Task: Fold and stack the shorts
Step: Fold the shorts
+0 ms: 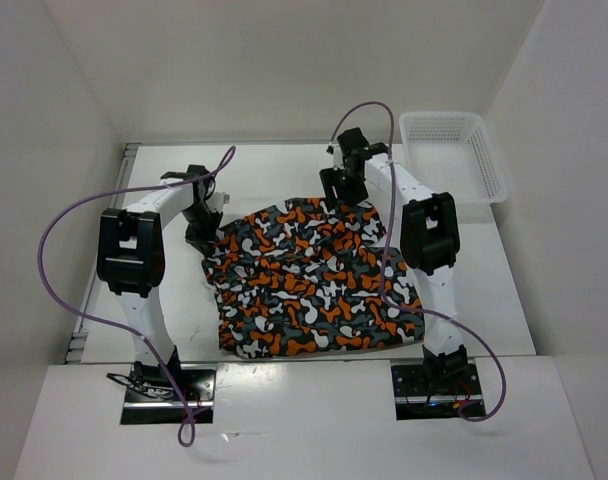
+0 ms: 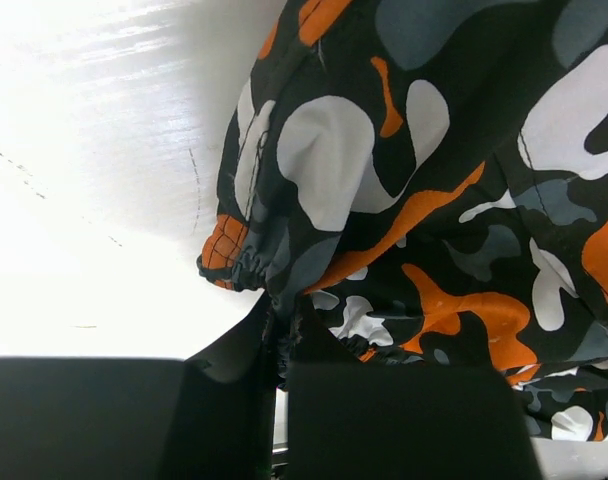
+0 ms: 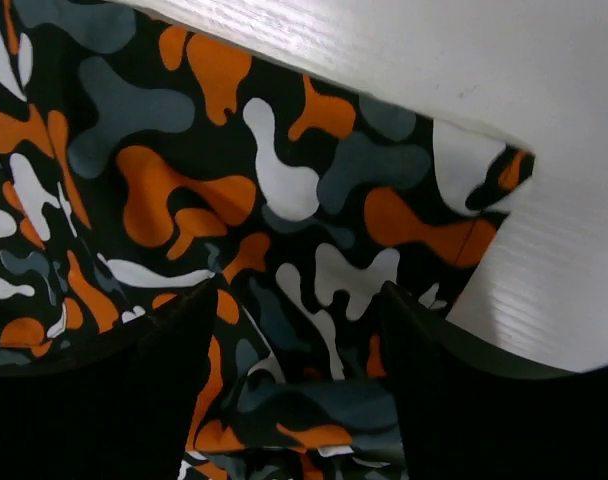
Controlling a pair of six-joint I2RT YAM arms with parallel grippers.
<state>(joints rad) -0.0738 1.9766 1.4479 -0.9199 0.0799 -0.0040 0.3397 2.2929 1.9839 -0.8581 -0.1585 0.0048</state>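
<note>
The shorts (image 1: 309, 280), in an orange, black, grey and white camouflage print, lie spread on the white table. My left gripper (image 1: 202, 238) is at their left edge, shut on the gathered hem of the shorts (image 2: 404, 200), which bunches between the closed fingers of that gripper (image 2: 281, 318). My right gripper (image 1: 344, 195) hangs over the far right corner of the shorts (image 3: 284, 200). Seen from the wrist, this gripper (image 3: 299, 300) has its fingers (image 3: 174, 350) wide apart, and the fabric lies flat between and under them.
A white plastic mesh basket (image 1: 454, 155) stands at the back right of the table (image 1: 164, 320). White walls close in on both sides. Purple cables loop from each arm, the left one arching out over the table's left edge.
</note>
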